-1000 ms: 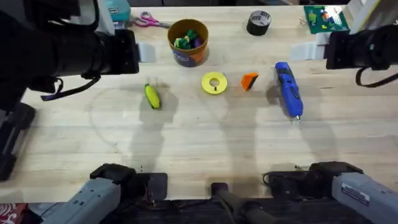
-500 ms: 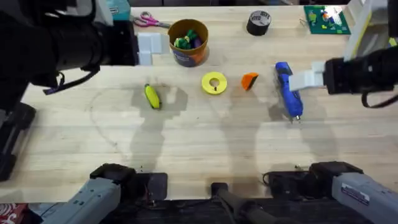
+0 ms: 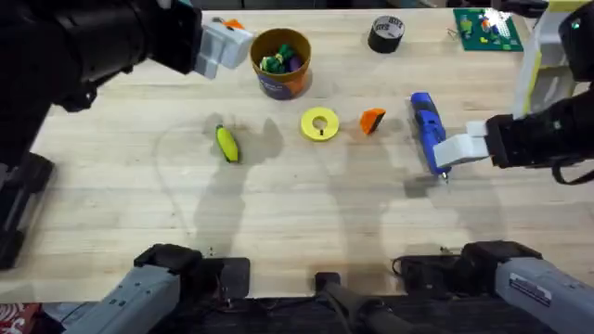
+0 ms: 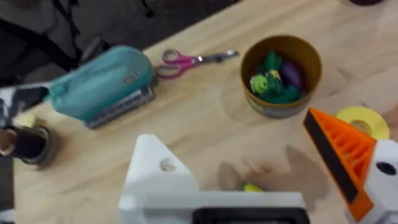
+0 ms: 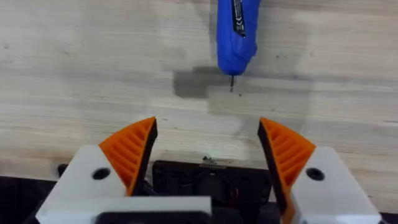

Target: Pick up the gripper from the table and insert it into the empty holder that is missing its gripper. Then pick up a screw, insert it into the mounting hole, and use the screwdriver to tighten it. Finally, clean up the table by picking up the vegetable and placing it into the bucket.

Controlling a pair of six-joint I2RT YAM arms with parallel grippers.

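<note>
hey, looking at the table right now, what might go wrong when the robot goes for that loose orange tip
1. The loose orange gripper lies close between the yellow tape ring and the screwdriver; a wide approach may nudge either.
2. The right gripper, open, hangs near the screwdriver's bit end and could roll it on descent.
3. On the left gripper, the holder lacks its tip, so that bare finger may grip poorly.

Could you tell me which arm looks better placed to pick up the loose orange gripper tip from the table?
Probably the right. The right gripper, open with both orange pads, hovers by the screwdriver, close to the gripper. The left gripper sits up near the bucket, and its holder lacks a tip.
</note>
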